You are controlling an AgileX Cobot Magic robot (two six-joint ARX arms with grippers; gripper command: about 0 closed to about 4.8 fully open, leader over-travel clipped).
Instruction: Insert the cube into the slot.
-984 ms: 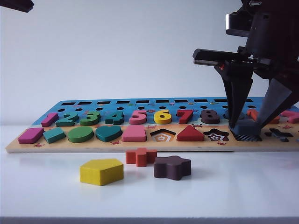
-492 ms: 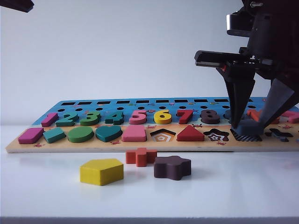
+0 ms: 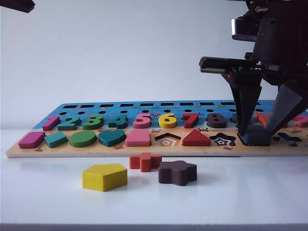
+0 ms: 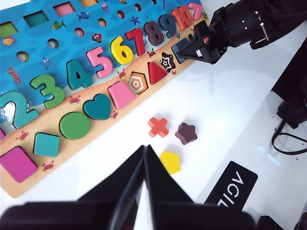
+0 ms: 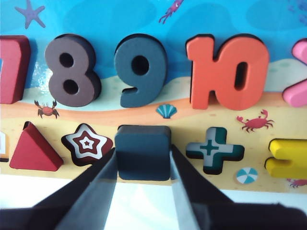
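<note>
The board (image 3: 144, 147) lies flat across the table (image 3: 231, 202), its rows of numbers and shapes mostly filled. On the bare table in front of it sit a yellow pentagon (image 3: 104, 176), an orange cross (image 3: 145, 161) and a brown star block (image 3: 177, 173).

The right arm reaches down over the board's right end, and the right gripper (image 5: 143, 158) is clamped on the cube (image 5: 143, 152), one finger on each opposite side face, jaws about a third spread. The cube sits down in the slot (image 3: 255, 139) between the star-shaped and cross-shaped cut-outs; no checkered floor shows around it, so it looks seated or nearly so (how flush, I cannot tell).

The cube looks like a light, rigid painted wood block, not fragile; the smooth paint may be a little slippery, so the flat side faces are the sensible place to grip it.

The left gripper (image 4: 145, 165) hangs high above the near table, its fingers pressed together on nothing.
</note>
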